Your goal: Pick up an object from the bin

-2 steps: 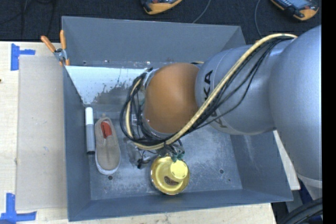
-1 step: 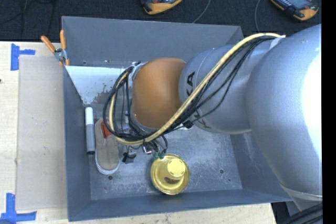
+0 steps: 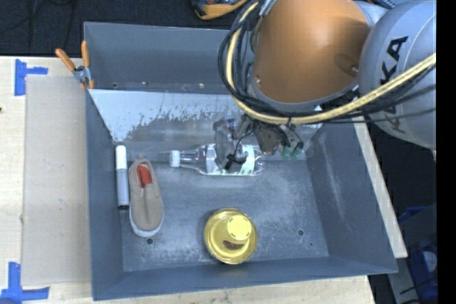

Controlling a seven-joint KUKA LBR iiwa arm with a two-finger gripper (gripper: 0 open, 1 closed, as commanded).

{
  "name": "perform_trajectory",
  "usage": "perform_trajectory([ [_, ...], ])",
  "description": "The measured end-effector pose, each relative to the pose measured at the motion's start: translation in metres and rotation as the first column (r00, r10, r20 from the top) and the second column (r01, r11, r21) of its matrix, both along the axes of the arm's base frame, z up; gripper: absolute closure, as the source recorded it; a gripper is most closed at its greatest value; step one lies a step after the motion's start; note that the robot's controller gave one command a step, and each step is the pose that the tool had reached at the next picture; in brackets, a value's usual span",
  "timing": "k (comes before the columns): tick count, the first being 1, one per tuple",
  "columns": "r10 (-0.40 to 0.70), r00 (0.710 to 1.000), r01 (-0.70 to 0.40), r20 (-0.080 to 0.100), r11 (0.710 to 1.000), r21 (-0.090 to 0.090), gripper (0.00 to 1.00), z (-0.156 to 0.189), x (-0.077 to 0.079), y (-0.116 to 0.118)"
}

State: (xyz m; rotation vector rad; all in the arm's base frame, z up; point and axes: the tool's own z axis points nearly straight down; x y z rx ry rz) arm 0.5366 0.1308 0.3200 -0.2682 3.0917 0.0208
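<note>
Near the back wall's (image 3: 164, 114) foot, claw (image 3: 239, 148) hangs over clear bottle (image 3: 203, 158); spread unclear.

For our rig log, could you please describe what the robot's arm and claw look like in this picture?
The arm is silver-grey and rounded, with black KUKA lettering. A large glossy orange dome covers its wrist, ringed by looped black and yellow cables. Below it sits a small metal claw with thin wires.

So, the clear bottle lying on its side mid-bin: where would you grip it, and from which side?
Probably the wide body of the clear bottle, from straight above, closing across its width. It lies flat, white cap pointing left, so the far and near flanks are free; the neck is thinner. The gripper hangs over that body.
</note>
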Motion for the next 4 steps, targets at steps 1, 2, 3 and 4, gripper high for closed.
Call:
perform_trajectory([
  [1,0.123,0.992,-0.123,-0.003,0.992,-0.005,1.00,-0.057,0.005,-0.006],
  [2,0.370,0.929,-0.370,-0.003,0.929,-0.013,1.00,-0.065,-0.008,0.009],
  [3,0.241,0.971,-0.241,-0.005,0.970,-0.009,1.00,-0.085,0.014,-0.009],
  [4,0.201,0.980,-0.201,-0.005,0.980,-0.006,1.00,-0.105,0.035,0.020],
])
